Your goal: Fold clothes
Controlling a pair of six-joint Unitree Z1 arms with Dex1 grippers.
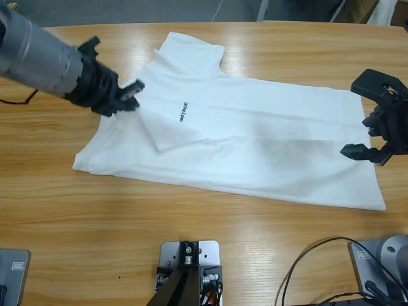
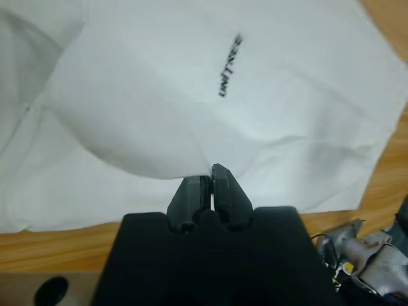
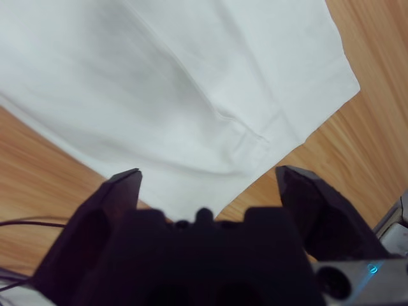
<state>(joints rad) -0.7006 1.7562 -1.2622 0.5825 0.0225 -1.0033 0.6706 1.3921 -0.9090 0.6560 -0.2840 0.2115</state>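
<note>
The clothes are one white T-shirt point(image 1: 255, 140) lying spread across the wooden table point(image 1: 95, 217), with a small dark chest logo point(image 1: 183, 112) facing up. My left gripper point(image 1: 132, 90) comes in from the upper left and is shut on a fold of the shirt's edge. That fold is lifted over toward the logo. In the left wrist view the jaws point(image 2: 207, 178) pinch white cloth point(image 2: 140, 115) just below the logo point(image 2: 229, 65). My right gripper point(image 1: 366, 148) hovers open at the shirt's right end. Its wrist view shows the open gripper point(image 3: 207, 175) above the hem corner point(image 3: 191, 76), holding nothing.
Black cables point(image 1: 312, 261) loop on the table at the front right, and a thin black cable point(image 1: 16, 99) lies at the left edge. Bare wood runs along the front of the shirt. The table's far edge lies just beyond the shirt's upper sleeve.
</note>
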